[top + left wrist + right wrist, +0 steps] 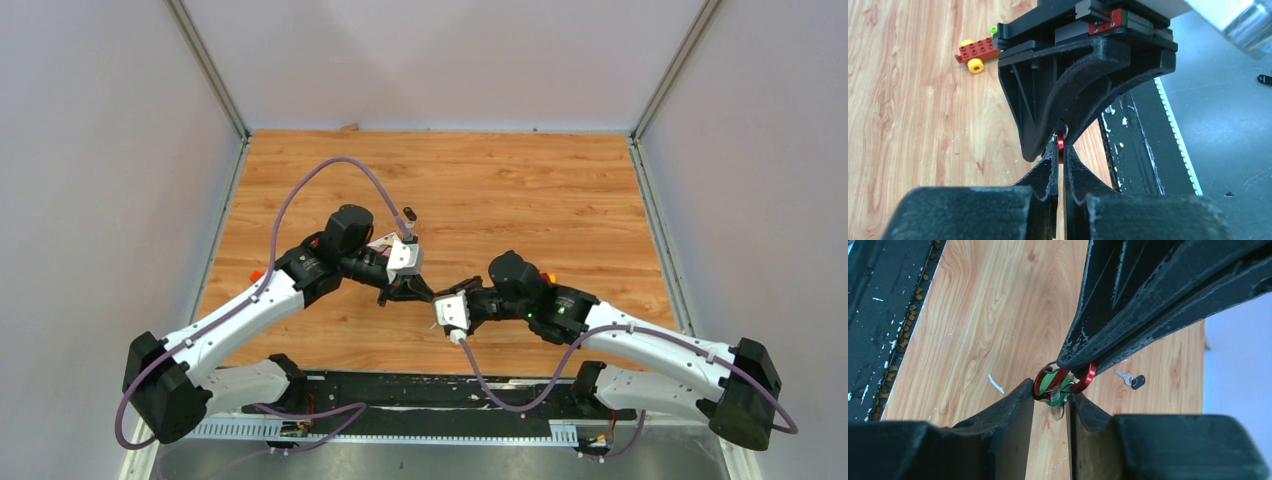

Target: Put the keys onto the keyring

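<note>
Your left claw [1060, 156] pinches the red keyring [1090, 374]. Your right claw [1050, 396] is closing on the green key [1049, 381], right against the keyring. The black key [1136, 381] lies on the table [998, 315] past the keyring.

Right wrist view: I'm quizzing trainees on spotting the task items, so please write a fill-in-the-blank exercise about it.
1. The keyring pinched by the left gripper is ___ in colour.
2. The key overlapping the keyring has a ___ head.
3. The loose key lying on the table has a ___ head.
Missing words: red, green, black.
</note>
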